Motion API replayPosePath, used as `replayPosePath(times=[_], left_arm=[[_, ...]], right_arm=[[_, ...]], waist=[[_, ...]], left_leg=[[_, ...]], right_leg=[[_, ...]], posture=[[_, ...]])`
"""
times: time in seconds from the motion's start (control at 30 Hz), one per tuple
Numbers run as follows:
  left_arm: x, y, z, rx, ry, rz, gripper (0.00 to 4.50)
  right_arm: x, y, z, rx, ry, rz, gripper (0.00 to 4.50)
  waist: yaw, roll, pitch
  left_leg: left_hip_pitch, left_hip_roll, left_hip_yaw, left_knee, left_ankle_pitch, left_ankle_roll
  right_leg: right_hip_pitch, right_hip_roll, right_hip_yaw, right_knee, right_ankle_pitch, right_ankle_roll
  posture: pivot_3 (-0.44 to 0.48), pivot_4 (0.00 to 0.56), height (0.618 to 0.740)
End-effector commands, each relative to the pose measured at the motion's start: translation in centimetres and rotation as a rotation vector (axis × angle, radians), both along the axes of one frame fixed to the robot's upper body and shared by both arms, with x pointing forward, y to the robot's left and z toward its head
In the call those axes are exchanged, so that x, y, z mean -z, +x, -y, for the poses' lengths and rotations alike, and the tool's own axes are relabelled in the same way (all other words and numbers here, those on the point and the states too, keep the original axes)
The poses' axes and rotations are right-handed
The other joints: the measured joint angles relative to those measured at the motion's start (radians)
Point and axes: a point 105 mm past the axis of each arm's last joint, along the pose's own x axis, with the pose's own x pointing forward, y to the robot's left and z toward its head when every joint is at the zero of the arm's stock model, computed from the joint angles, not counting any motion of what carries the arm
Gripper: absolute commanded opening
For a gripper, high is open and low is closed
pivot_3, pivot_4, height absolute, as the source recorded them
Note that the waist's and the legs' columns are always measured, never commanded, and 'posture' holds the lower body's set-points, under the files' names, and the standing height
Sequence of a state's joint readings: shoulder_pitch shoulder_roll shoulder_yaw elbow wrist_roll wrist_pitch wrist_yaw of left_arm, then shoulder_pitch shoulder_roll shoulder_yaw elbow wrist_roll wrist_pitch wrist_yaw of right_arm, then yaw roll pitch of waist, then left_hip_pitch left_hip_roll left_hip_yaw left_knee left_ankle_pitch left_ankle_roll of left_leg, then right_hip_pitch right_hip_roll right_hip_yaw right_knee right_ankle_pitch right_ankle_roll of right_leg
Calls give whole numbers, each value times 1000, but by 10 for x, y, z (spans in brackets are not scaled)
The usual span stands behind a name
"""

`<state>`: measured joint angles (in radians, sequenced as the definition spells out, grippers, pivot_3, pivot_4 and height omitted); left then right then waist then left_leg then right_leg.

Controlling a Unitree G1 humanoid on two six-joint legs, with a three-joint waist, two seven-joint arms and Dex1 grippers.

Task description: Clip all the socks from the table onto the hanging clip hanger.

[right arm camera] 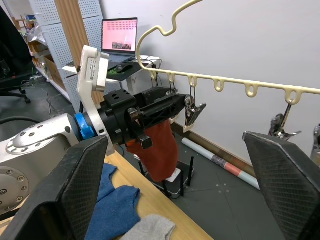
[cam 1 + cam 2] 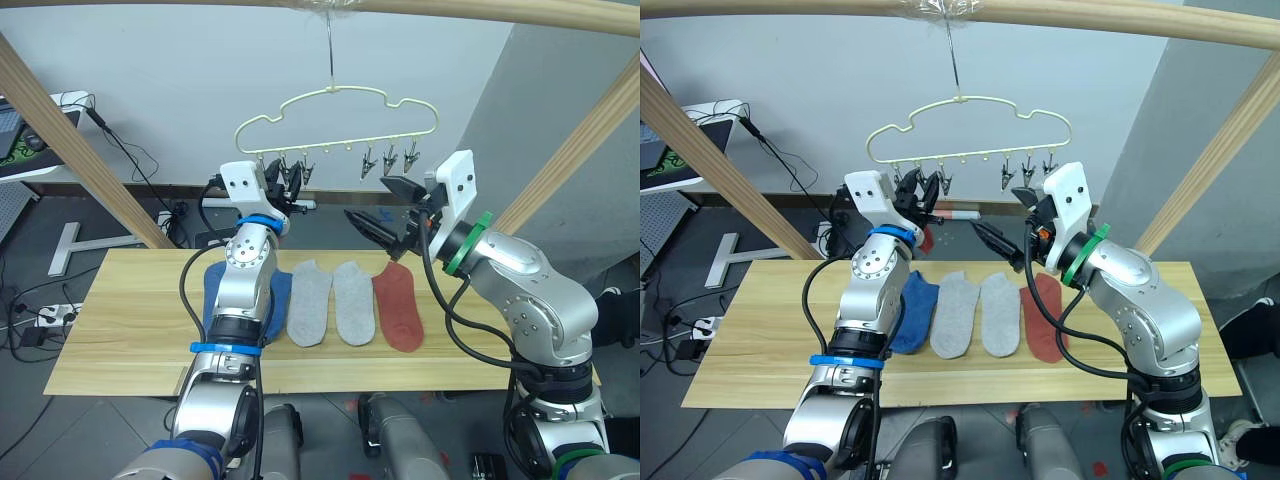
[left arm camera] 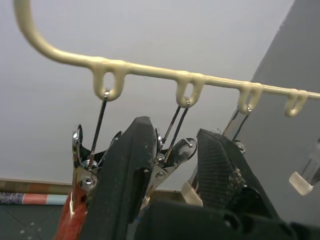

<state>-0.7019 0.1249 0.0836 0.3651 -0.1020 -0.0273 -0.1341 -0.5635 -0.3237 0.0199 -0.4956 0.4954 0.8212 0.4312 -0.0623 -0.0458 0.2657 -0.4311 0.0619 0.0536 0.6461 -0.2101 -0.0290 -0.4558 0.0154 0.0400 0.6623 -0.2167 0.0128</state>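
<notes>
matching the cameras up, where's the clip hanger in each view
Left eye view: clip hanger at top centre.
Right eye view: hanger at top centre.
Left wrist view: its bar just beyond the left claw.
Right wrist view: bar crossing the wall.
Shared landmark: the left claw at the clips.

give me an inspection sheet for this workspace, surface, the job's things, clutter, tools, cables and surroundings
Surface: pale wood table, bare around the socks.
Job's things: blue socks, two grey socks and one rust-red sock lie in a row; clip hanger hangs from the wooden frame; a second rust-red sock hangs at a clip.
Clutter: nothing seen.
Tools: left tool up at the clips, fingers around a clip; right tool open, holding nothing, above the table.
Cables: loose cables and power strip on the floor.
Surroundings: white desk with laptop, grey wall.
</notes>
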Motion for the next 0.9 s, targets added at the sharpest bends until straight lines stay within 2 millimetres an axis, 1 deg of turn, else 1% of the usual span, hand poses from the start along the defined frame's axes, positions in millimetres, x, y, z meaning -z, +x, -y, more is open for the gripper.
replayPosePath(times=[0.03,0.9], left_arm=[[-14,-2,2,-1,18,60,1820],[-9,0,2,-30,72,53,1820]], right_arm=[[-13,-3,3,2,25,47,4500],[-15,-1,5,15,32,47,4500]], waist=[[0,0,0],[0,0,0]], left_leg=[[0,0,0,0,0,0],[0,0,0,0,0,0]], right_leg=[[0,0,0,0,0,0],[0,0,0,0,0,0]], posture=[[-135,255,740],[-140,261,740]])
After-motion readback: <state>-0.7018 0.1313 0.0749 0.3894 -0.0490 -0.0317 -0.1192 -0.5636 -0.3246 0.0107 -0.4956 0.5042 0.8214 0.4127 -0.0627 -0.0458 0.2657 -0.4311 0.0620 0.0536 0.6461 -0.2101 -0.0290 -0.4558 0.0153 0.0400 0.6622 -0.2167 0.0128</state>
